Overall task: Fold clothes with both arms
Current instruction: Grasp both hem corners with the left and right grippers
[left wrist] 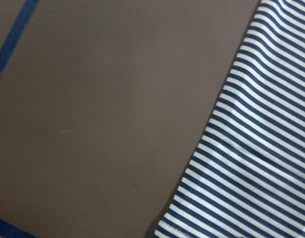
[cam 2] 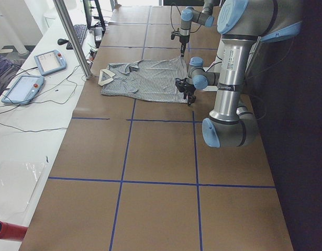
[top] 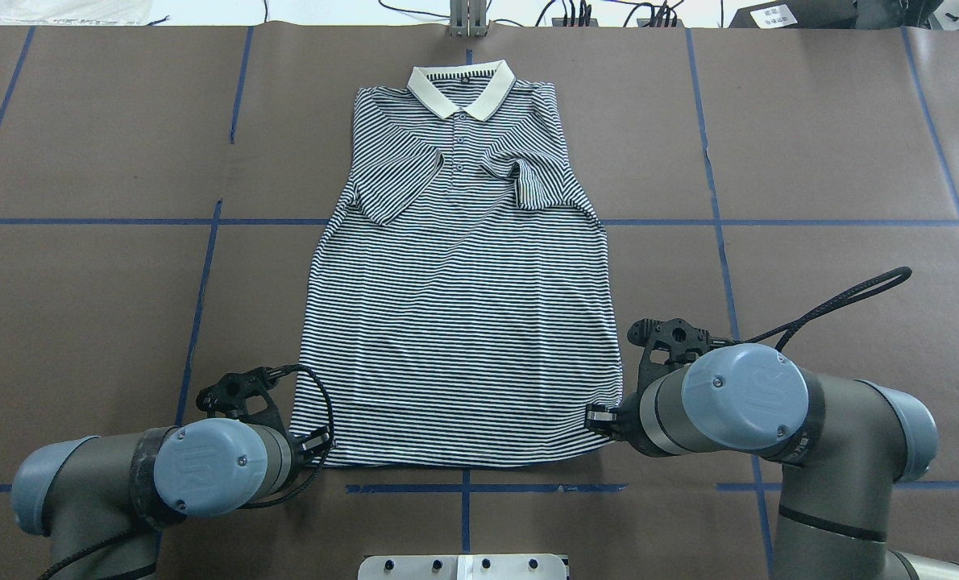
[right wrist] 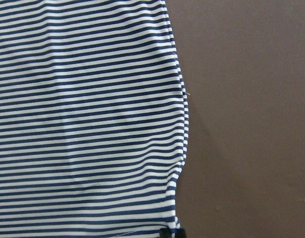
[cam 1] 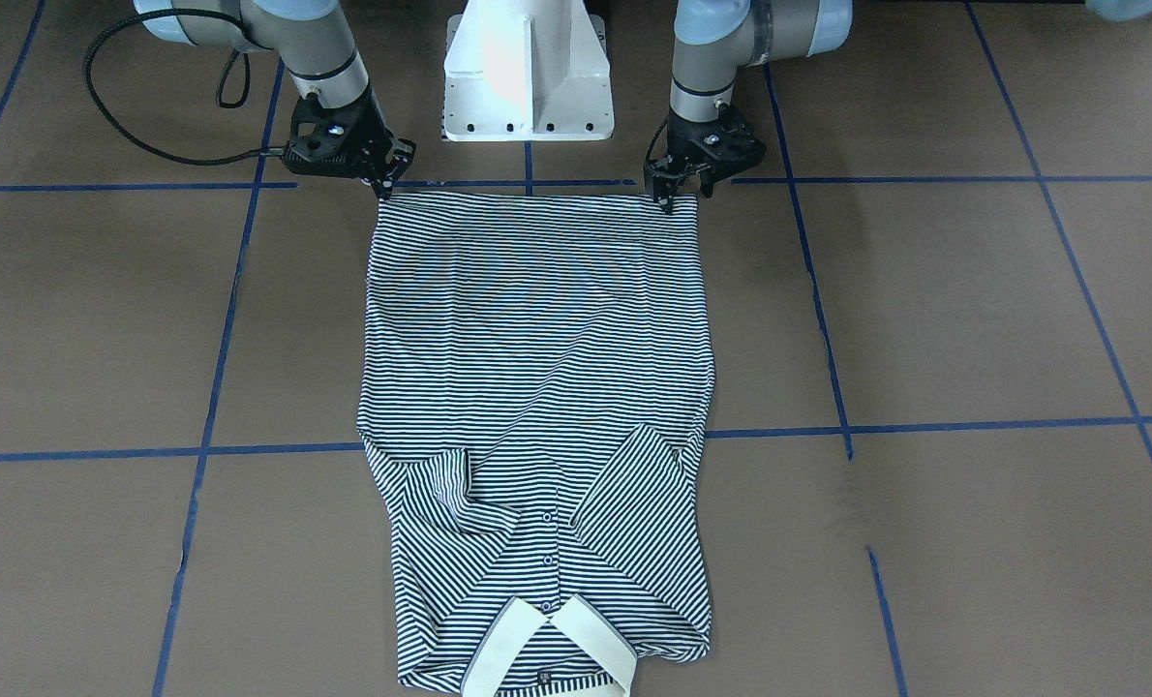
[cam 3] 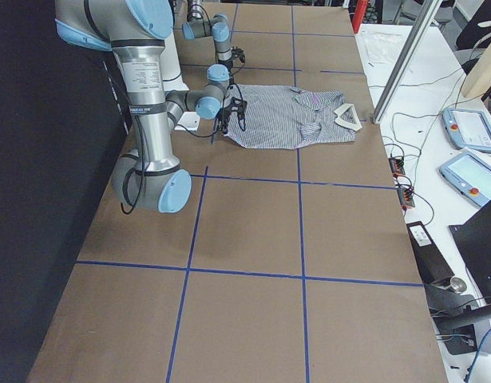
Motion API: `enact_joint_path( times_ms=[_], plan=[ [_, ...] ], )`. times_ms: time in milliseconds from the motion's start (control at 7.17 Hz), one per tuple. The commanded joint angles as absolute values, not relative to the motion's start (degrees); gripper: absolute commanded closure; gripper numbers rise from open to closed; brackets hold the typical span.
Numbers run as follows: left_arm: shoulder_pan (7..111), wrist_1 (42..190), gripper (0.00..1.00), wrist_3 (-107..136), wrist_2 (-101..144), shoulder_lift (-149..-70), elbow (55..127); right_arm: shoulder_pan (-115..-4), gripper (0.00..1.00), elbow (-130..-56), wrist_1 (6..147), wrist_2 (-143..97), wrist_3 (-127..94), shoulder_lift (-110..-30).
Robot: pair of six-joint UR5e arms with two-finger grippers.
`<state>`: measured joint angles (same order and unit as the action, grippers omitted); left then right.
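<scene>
Left gripper (top: 317,445) sits at the hem's 7 o'clock corner, right gripper (top: 598,416) at 5; the left is still open, the right likely pinching. Flat on the table (top: 810,161), the shirt (top: 459,306) seems light, limp: take both corners evenly.

Count: 1 striped polo shirt (top: 463,322), with 1 cream collar (top: 461,84) and 3 placket buttons (cam 1: 547,560) visible. 2 arms, left arm (top: 205,467) and right arm (top: 737,403). 2 grippers, left gripper (top: 318,443) and right gripper (top: 600,417). 1 white pedestal base (cam 1: 528,77). 2 teach pendants (cam 2: 48,61) on the side bench.
</scene>
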<state>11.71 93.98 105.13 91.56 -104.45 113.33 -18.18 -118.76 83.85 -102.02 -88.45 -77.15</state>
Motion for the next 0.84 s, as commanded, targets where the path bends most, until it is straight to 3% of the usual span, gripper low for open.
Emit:
enact_joint_path(
  times_ms=[0, 279, 697],
  plan=[
    [11.69, 93.96, 0.88, 105.03, 91.58, -104.41, 113.81, -18.37, 1.00, -118.83, 83.85, -102.13, -88.33, -77.17],
    [11.69, 93.96, 1.00, 105.03, 91.58, -104.76, 113.82, -18.37, 1.00, -118.74, 83.93, -102.22, -88.24, -77.17],
    [11.78, 93.87, 1.00, 105.03, 91.67, -105.03, 114.69, -18.46, 1.00, -118.74, 83.93, -102.30, -87.98, -77.26]
  ],
)
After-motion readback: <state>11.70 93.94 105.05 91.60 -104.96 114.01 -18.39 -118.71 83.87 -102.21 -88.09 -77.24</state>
